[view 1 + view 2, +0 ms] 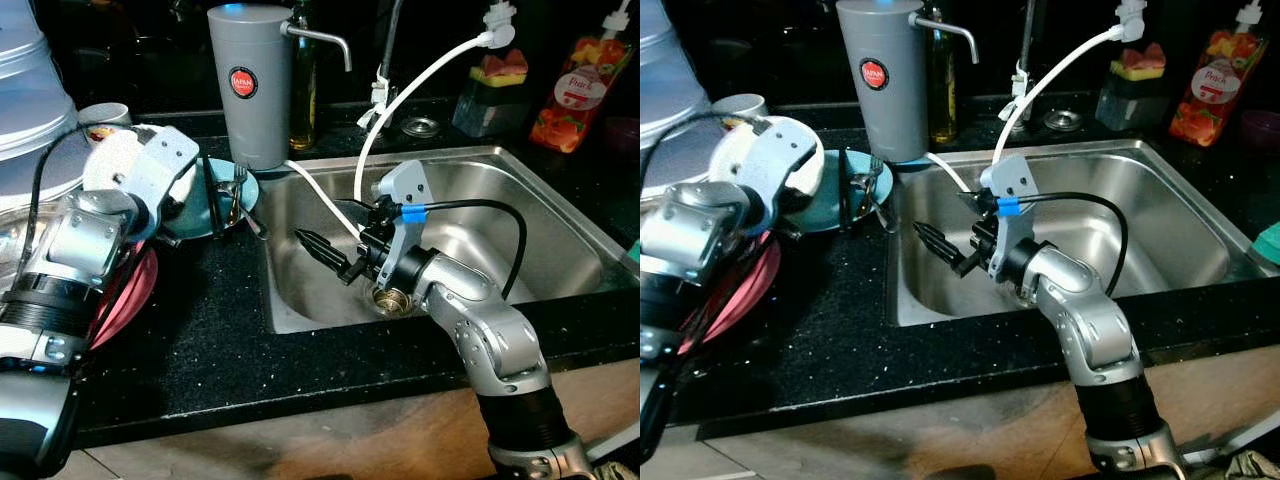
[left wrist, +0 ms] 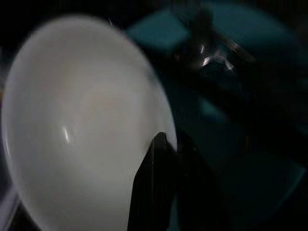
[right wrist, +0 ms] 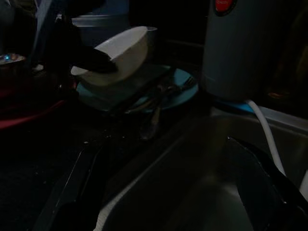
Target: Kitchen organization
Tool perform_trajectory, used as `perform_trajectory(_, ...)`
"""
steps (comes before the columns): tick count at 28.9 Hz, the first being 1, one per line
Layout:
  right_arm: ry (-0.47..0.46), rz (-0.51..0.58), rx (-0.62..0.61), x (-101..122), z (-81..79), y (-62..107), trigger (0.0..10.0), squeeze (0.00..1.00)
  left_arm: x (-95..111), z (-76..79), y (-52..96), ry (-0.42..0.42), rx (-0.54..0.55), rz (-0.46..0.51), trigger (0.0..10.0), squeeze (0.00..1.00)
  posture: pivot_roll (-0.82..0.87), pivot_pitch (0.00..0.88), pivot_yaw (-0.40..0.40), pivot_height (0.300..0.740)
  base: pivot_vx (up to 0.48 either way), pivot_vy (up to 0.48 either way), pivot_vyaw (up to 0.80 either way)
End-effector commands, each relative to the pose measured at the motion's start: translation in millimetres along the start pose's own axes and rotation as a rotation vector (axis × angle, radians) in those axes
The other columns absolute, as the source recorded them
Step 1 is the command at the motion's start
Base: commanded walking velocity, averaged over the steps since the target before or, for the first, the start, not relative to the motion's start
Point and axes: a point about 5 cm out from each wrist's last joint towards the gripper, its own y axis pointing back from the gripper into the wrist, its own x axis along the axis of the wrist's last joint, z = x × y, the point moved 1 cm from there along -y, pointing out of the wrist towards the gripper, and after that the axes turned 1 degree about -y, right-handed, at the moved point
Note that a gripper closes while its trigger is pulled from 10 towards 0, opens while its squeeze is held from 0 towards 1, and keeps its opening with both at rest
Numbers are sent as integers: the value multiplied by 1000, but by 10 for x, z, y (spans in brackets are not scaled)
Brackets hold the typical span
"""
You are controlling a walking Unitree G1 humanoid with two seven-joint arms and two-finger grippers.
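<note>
My left gripper (image 2: 168, 142) is shut on the rim of a white bowl (image 1: 108, 165) and holds it tilted over the counter's left side, just above a teal plate (image 1: 212, 212). A fork (image 1: 236, 188) and other cutlery lie on that plate. In the right wrist view the bowl (image 3: 120, 50) hangs from a black finger (image 3: 91, 58) over the plate (image 3: 178, 94). My right gripper (image 1: 325, 228) hovers above the steel sink (image 1: 545, 235), near its left wall, open with nothing between its fingers.
A grey water jug (image 1: 250, 80) and a dark bottle (image 1: 303, 90) stand behind the plate. A white hose (image 1: 400, 100) arcs into the sink. A red plate (image 1: 135, 295) lies under my left arm. A sponge holder (image 1: 490, 95) and a pump bottle (image 1: 585, 90) stand at the back right.
</note>
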Motion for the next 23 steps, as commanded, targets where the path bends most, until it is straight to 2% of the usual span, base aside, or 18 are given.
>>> perform_trajectory(1,-2,-3,10,6,-28,14,10000,0,-123,-8,-20,0,2,-39,0,0,-1,14,-14,740,0,0,0)
perform_trajectory(13,-3,0,6,12,-31,15,10000,0,-48,-54,-16,-26,40,4,0,0,-1,12,-9,740,0,0,0)
perform_trajectory(18,-19,6,6,11,-37,15,10000,0,35,-130,36,-90,96,25,0,0,1,11,-11,740,0,0,0)
perform_trajectory(22,-25,13,7,22,-38,14,10000,0,262,-205,117,-178,172,136,0,0,1,4,-10,740,0,0,0)
perform_trajectory(23,-25,13,7,22,-38,14,10000,0,262,-205,117,-178,172,136,0,0,1,4,-10,740,0,0,0)
